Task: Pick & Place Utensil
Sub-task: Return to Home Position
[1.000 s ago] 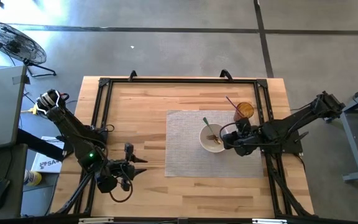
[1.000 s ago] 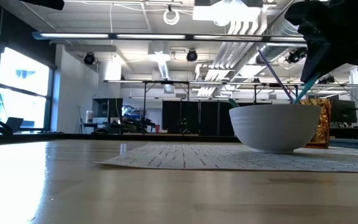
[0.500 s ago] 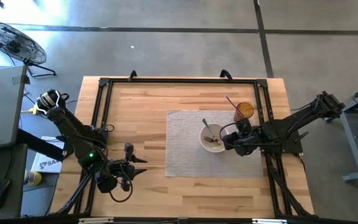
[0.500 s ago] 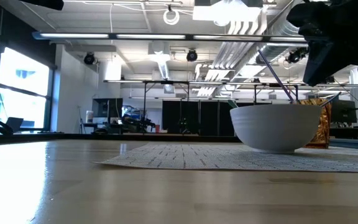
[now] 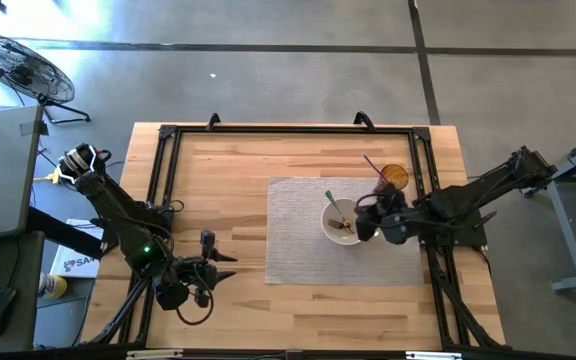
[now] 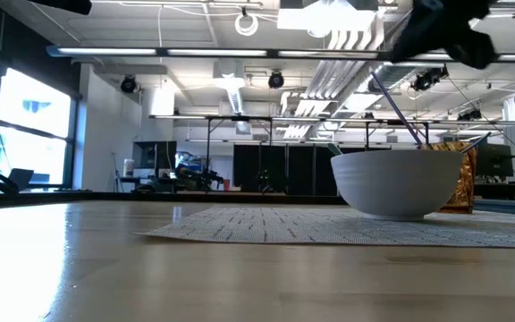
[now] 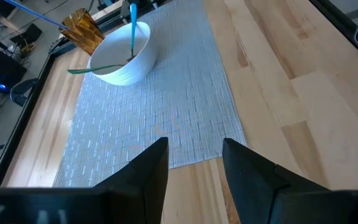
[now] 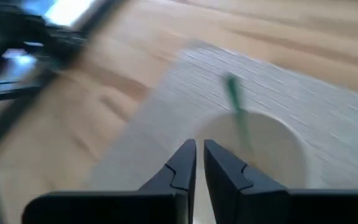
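Observation:
A white bowl (image 5: 336, 225) (image 6: 399, 183) sits on a grey placemat (image 5: 298, 250). In it, a light blue utensil (image 7: 132, 28) stands leaning on the rim, and a green utensil (image 5: 331, 198) (image 7: 95, 70) (image 8: 235, 102) lies across the rim. An amber cup (image 5: 394, 178) (image 7: 82, 28) behind the bowl holds a thin stick. My right gripper (image 5: 366, 212) (image 6: 445, 31) (image 8: 199, 152) hovers above the bowl's right side, empty, with a narrow gap between its fingers. My left gripper (image 5: 208, 268) (image 7: 192, 149) waits open near the table's near-left part.
A black metal frame (image 5: 288, 130) runs round the wooden table top. The placemat covers the right half. Bare wood (image 5: 218, 190) lies between my left gripper and the mat. A fan (image 5: 18, 65) and a desk stand off the table's left side.
My right gripper has let go of the light blue utensil, which now stays in the bowl. The gripper has then risen clear above the bowl and shifted slightly toward the table's far edge. The bowl has not moved.

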Available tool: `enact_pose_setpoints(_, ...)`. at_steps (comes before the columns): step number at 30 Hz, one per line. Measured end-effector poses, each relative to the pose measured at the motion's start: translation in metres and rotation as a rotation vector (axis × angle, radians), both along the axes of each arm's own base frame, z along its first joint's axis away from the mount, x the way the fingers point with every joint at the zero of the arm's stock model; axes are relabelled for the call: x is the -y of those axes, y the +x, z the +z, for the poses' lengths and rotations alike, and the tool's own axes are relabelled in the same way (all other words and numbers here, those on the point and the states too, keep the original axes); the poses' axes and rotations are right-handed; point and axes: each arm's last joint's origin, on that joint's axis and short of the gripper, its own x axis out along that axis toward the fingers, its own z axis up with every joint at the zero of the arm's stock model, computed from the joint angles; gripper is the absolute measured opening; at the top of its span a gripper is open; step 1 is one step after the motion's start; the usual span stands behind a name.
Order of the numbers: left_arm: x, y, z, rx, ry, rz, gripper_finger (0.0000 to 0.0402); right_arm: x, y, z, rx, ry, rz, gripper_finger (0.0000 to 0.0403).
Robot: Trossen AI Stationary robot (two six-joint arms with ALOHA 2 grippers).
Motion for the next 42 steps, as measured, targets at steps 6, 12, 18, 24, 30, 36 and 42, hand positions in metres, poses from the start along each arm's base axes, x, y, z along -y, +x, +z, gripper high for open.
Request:
enact_pose_setpoints(6,0.001,0.000,-0.001,-0.019,-0.017,-0.024,0.0147,-0.011,0.022,0.021,0.197,-0.093,0.217,0.0013)
enact_pose_setpoints(12,0.002,0.000,0.000,-0.017,-0.036,-0.035,0.0147,-0.015,0.029,0.034,0.286,-0.205,0.354,0.0009)
enact_pose_setpoints(18,0.008,0.006,0.010,0.077,-0.135,-0.040,0.0147,-0.016,0.035,0.029,0.246,-0.311,0.341,0.0008)
enact_pose_setpoints(24,0.007,0.020,0.006,0.118,-0.209,-0.163,0.0147,-0.025,0.050,0.009,0.162,-0.296,0.459,0.0001)
enact_pose_setpoints(30,-0.012,0.038,-0.018,0.226,-0.245,-0.169,0.0147,-0.033,0.062,-0.007,0.081,-0.354,0.587,0.0003)
enact_pose_setpoints(36,-0.036,0.048,-0.031,0.236,-0.288,-0.102,0.0147,-0.037,0.061,-0.008,0.037,-0.492,0.734,0.0002)
enact_pose_setpoints(42,-0.046,0.046,-0.039,0.352,-0.370,-0.134,0.0147,-0.030,0.063,-0.006,0.037,-0.511,0.844,0.0001)
